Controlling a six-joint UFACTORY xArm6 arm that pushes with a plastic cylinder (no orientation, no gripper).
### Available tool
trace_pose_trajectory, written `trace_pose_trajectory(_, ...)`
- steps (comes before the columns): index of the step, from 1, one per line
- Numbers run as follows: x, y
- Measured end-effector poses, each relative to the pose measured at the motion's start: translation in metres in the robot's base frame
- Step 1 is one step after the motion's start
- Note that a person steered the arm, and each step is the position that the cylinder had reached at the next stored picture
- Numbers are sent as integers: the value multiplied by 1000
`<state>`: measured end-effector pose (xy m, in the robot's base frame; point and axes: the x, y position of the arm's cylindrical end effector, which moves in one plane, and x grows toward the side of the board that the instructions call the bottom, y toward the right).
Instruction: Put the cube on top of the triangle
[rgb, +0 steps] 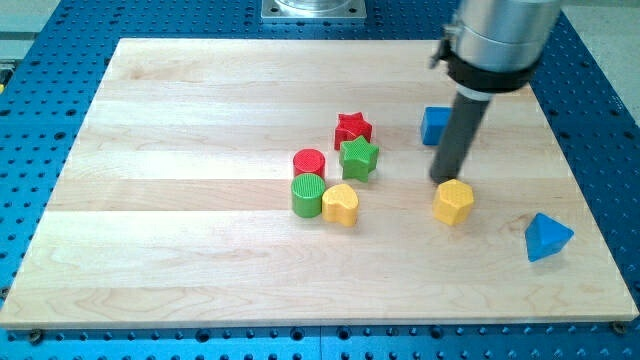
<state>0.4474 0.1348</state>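
Note:
A blue cube (434, 125) sits at the view's upper right, partly hidden behind my rod. A blue triangle (547, 237) lies at the lower right near the board's right edge. My tip (444, 180) is just below the cube and right above a yellow hexagon block (453, 202), touching or nearly touching its top edge. The triangle is well to the right and below the tip.
A cluster stands left of the tip: a red star (353, 127), a green star (358, 157), a red cylinder (309, 162), a green cylinder (308, 194) and a yellow heart (340, 204). The wooden board (180, 250) lies on a blue perforated table.

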Motion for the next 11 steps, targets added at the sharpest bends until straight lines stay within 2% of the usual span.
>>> trace_pose_trajectory(2,-75,-41)
trace_pose_trajectory(3,-75,2)
trace_pose_trajectory(4,4,51)
trace_pose_trajectory(5,-12,46)
trace_pose_trajectory(6,-47,43)
trace_pose_trajectory(7,-27,64)
trace_pose_trajectory(8,33,66)
trace_pose_trajectory(9,29,61)
trace_pose_trajectory(10,-29,52)
trace_pose_trajectory(11,-28,91)
